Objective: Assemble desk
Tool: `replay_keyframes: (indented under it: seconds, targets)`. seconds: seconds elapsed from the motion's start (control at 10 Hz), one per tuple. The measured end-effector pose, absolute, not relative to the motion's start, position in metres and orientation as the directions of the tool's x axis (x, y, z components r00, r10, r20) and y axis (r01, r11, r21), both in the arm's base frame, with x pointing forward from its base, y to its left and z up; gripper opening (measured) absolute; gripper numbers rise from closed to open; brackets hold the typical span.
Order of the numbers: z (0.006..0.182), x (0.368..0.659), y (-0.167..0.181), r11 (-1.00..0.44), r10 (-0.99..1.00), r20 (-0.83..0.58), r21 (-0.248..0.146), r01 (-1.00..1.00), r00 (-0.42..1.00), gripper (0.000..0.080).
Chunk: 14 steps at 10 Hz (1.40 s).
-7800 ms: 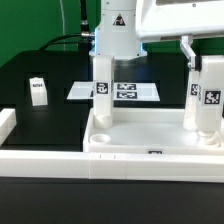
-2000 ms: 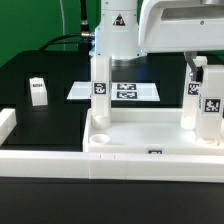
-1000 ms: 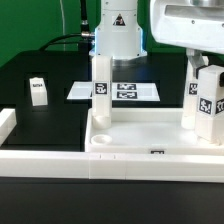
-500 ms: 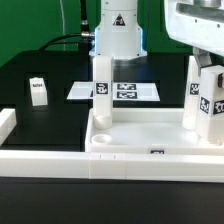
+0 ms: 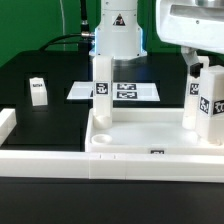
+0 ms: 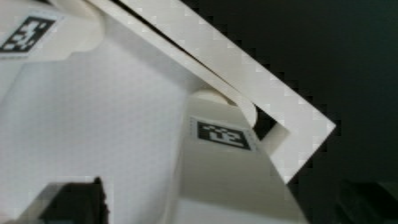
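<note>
Black table (image 5: 55,122) under white tabletop (image 5: 150,131), green backdrop (image 5: 30,25)

Black table (image 5: 50,125) carries tabletop (image 5: 120,150), loose leg (image 5: 38,91), marker board (image 5: 125,91) and border wall (image 5: 40,164).

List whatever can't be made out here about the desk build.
- End effector: the exterior view's top edge cuts off its body. Neither view shows whether the jaws touch the rightmost leg.
- Neighbouring leg: partly hidden behind the rightmost leg, exterior view.
- Loose leg: tag too small to read, exterior view.
- Wrist view: blurred and very close. The leg is in the way, so its socket is hidden.
</note>
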State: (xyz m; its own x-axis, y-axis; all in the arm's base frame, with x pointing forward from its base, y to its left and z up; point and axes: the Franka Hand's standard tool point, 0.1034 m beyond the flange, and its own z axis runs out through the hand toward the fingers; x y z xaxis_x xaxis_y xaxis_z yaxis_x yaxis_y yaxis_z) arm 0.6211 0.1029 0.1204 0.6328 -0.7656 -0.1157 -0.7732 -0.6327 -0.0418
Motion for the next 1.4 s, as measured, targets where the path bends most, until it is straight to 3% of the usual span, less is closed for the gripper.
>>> replay_keyframes:
  seconds: [0.7,1.4]
  targets:
    - [0.1201,0.6219,0.1052,-0.957,-0.278,-0.055,-0.07,-0.281,0.959,0.0648]
    - [0.1195,0.6228,0.1007,-0.983,0.178,-0.02,-0.051,0.176,0.984,0.0648]
